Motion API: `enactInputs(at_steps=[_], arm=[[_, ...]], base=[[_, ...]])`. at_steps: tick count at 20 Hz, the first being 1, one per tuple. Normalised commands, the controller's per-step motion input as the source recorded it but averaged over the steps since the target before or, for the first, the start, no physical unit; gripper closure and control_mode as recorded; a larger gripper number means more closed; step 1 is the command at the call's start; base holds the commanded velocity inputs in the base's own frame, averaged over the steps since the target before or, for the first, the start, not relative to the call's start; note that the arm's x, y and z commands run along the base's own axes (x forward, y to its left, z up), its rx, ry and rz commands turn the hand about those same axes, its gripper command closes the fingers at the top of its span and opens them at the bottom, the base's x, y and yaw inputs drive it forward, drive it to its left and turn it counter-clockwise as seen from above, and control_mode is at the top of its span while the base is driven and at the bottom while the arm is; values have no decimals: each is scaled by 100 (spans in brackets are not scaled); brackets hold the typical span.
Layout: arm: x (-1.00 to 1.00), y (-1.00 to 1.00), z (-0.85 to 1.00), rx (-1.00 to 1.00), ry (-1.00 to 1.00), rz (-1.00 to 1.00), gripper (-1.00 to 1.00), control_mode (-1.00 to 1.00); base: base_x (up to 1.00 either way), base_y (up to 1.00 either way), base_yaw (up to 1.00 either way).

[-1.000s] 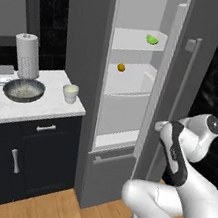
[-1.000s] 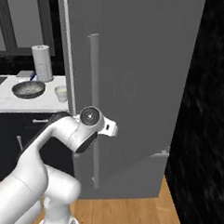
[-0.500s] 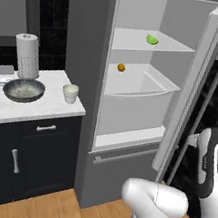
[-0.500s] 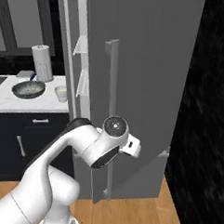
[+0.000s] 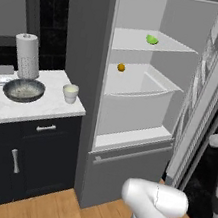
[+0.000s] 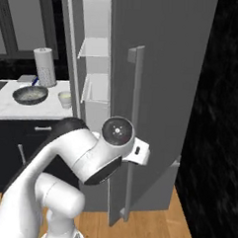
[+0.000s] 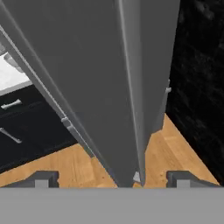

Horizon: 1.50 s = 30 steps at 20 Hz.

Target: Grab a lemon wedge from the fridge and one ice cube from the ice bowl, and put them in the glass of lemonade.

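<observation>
Wooden floor point(image 5: 87, 214), dark cabinets point(image 5: 22, 151), white marble counter point(image 5: 30, 107), black wall point(image 6: 221, 96).

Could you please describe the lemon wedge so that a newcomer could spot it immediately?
Look into the open fridge, at its top shelf. The lemon wedge lies there alone, a tiny yellow-green piece. The small orange ball sits one level lower and is round, not wedge-shaped.

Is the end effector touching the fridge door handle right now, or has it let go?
Apart. In the hand view the end effector is open, its fingertips spread wide on either side of the fridge door handle, with floor visible between each tip and the bar.
</observation>
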Motion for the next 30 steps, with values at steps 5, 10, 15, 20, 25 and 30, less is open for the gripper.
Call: enactInputs(at_steps=[5,10,15,20,25,30], arm=[[25,100,16,-23,3,0,-100,-100],[71,97,0,-37,19,0,-100,-100],[80,37,-4,-36,11,0,-100,-100],[100,-10,-20,-22,12,0,-100,-100],[100,-39,-24,-13,23,0,-100,-100],[89,-73,-7,-9,32,0,-100,-100]], base=[[0,0,0],[0,0,0],[0,0,0],[0,0,0],[0,0,0],[0,0,0]])
